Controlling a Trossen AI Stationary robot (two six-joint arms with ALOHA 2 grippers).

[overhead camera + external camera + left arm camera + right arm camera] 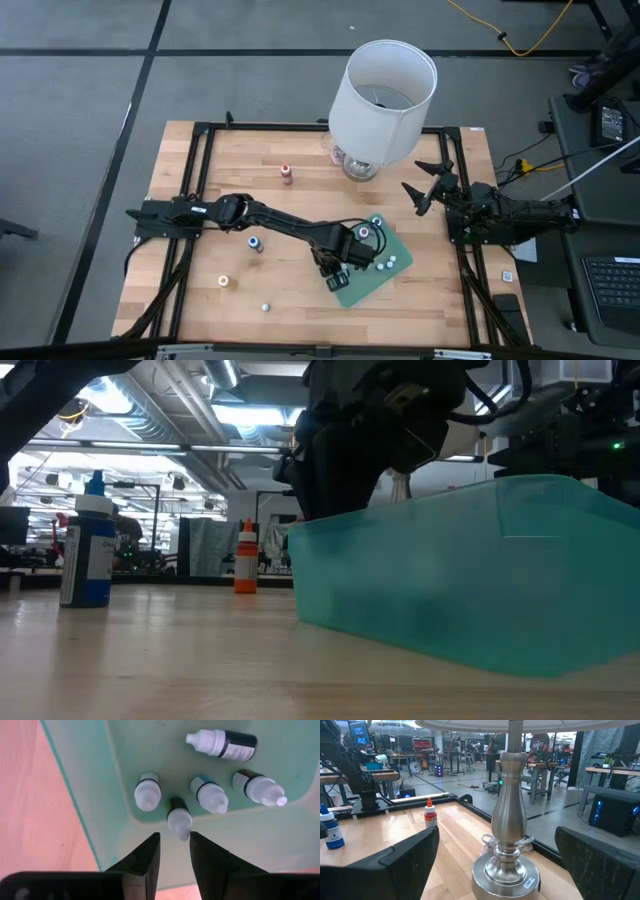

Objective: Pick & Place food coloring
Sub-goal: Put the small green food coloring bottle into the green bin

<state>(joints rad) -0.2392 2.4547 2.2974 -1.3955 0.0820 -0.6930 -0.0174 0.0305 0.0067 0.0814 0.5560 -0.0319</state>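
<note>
surroundings: lamp [375, 100] with white shade stands well behind the left gripper [343, 262], at the table's [300, 200] far edge; its metal base [505, 870] sits right in front of the right gripper [428, 186]
loose bottles: red-capped one [287, 174] near the lamp; blue-capped one [255, 243] beside the left arm; yellow-topped one [225, 282] and a small whitish one [265, 307] toward the near edge
obstructions: nothing between the left fingers and the tray [352, 288]
food coloring: five small bottles in the green tray; white tops, dark bodies; one lies flat [222, 745], the others tilt or stand
target bottle: dark one [179, 817] just ahead of the fingertips [151, 847]; cap at the gap
left gripper: over the tray; jaws narrowly apart, gripping nothing
right gripper: parked at the right edge; jaws spread wide, empty
</note>
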